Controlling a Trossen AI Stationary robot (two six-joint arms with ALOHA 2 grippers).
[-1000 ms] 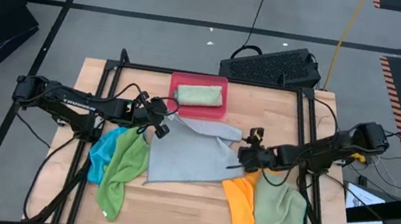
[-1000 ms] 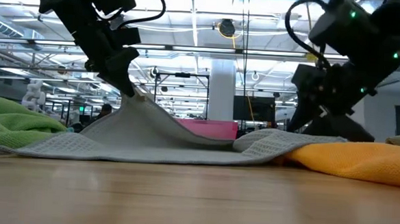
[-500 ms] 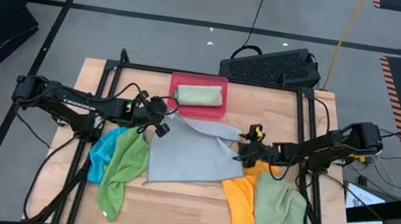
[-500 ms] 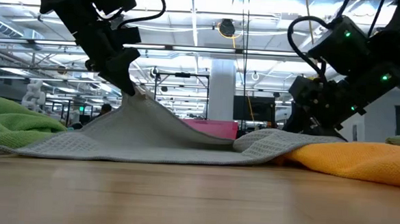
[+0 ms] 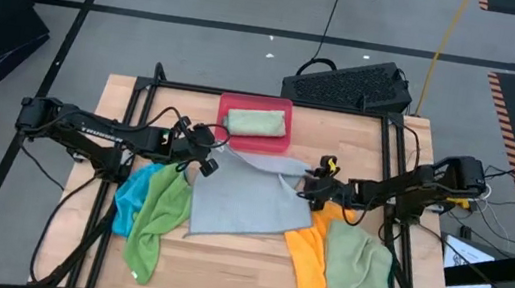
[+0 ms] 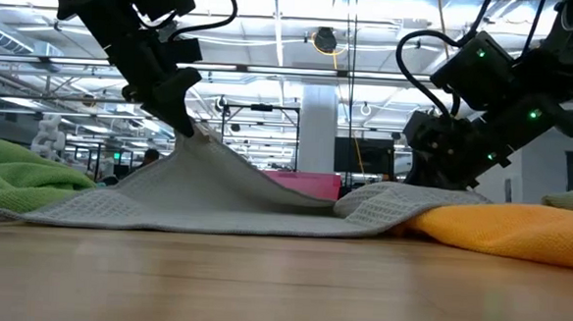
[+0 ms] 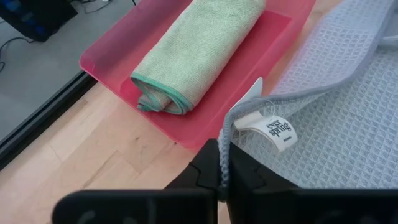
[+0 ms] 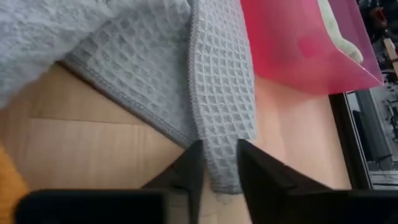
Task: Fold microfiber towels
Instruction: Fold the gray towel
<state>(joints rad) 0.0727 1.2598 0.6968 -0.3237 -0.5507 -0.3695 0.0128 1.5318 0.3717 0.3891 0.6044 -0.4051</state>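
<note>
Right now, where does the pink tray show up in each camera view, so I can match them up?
High view: pink tray at the table's far middle, a folded green towel in it.
Low view: a pink strip behind the lifted grey towel.
Left wrist view: fills the upper part.
Right wrist view: upper corner.
Shared landmark: the grey towel beside it.

Layout: one spread towel mid-table, tray behind it, towel piles on both sides.
Spread towel (image 5: pixel 245 195) lies mid-table; tray (image 5: pixel 278 144) sits just behind it at the far edge with a folded towel (image 5: pixel 255 121) in it. Left gripper (image 5: pixel 204 153) is at the spread towel's far-left corner, right gripper (image 5: pixel 313 185) at its far-right corner. Two towels (image 5: pixel 152 212) lie heaped left of it, two more (image 5: pixel 341 267) right and nearer. Black case lies beyond the table's far edge.
</note>
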